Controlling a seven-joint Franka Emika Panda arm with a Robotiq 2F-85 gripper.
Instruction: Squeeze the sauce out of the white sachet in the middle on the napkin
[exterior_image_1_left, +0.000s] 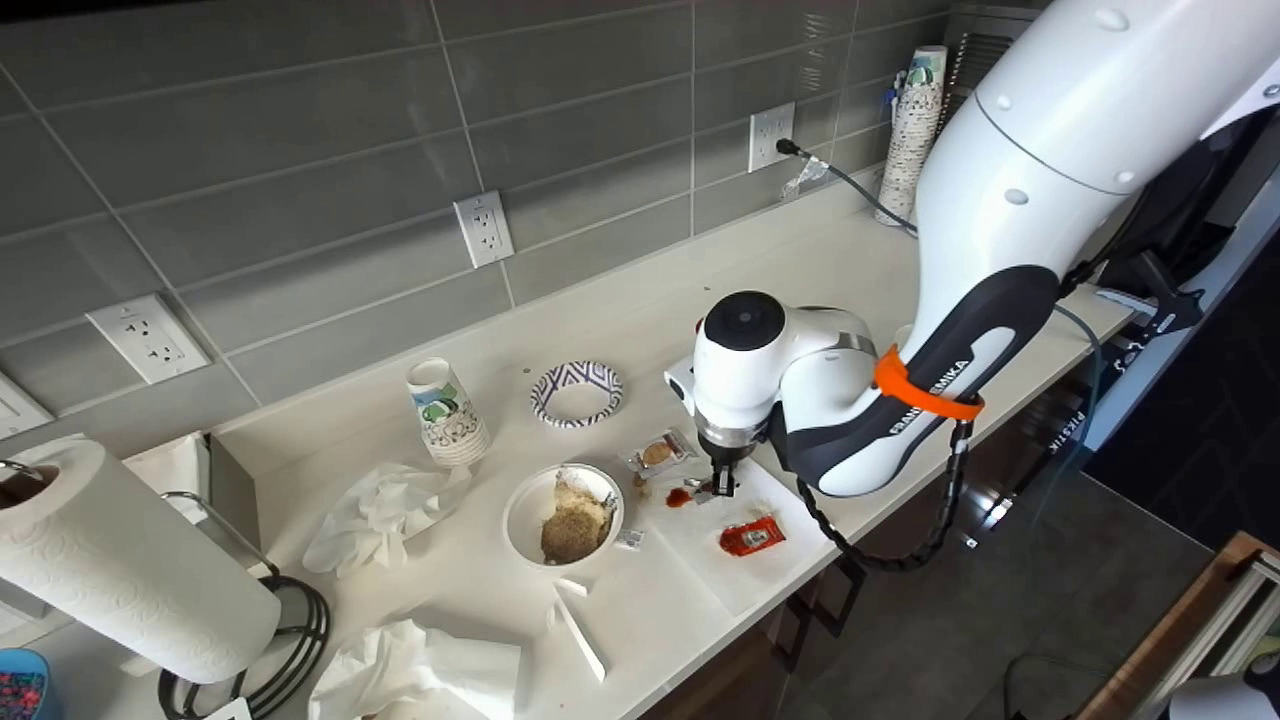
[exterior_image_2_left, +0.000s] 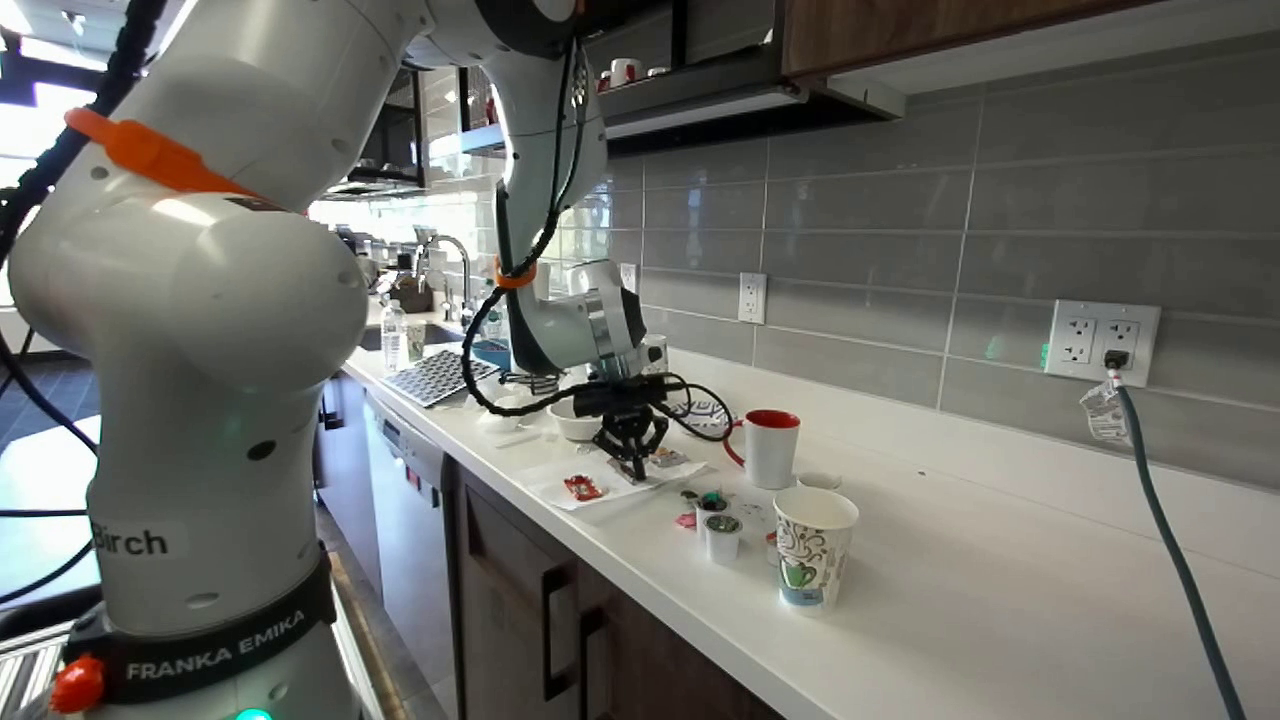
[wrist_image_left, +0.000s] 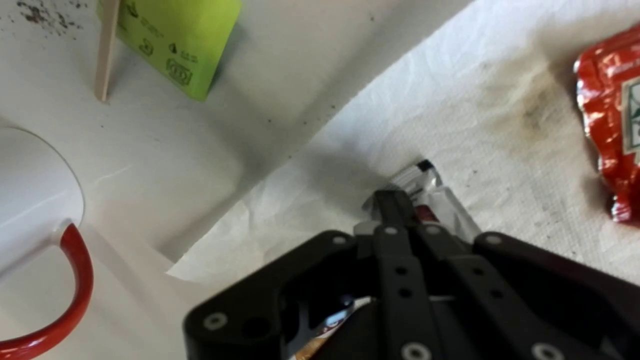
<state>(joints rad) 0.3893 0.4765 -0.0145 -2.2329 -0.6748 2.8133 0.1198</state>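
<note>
Squeezing the white sachet (wrist_image_left: 452, 207), wrist view: the sachet seems pinned under and just beside the tips of the pincer (wrist_image_left: 397, 205), whose fingers stand together with no clear gap; whether a fold is nipped between them cannot be told.
Napkin (wrist_image_left: 530, 235), wrist view: spread flat beneath the pincer, and by it the sachet is carried.
Sachet's feel: judged very light, thin and limp, probably slick wherever filling is let out; slipping or tearing is to be expected sooner than crushing.
Sachet's hold: best taken across the width near the dark-tipped end, just ahead of the pincer, with pressure led back along its length.
Covered stretch, wrist view: much of the sachet is masked by the pincer; the dark red patch beside the tips may be print or filling.
Red packet (wrist_image_left: 612, 125), wrist view: cut off by the frame, well apart from the pincer.
Red sauce (exterior_image_1_left: 678, 497), in an exterior view: seen near the pincer, with only a silvery sliver of sachet shown between.
Counter (exterior_image_2_left: 960, 600), in an exterior view: the pincer is seen low over the napkin; the sachet is barely made out.
</note>
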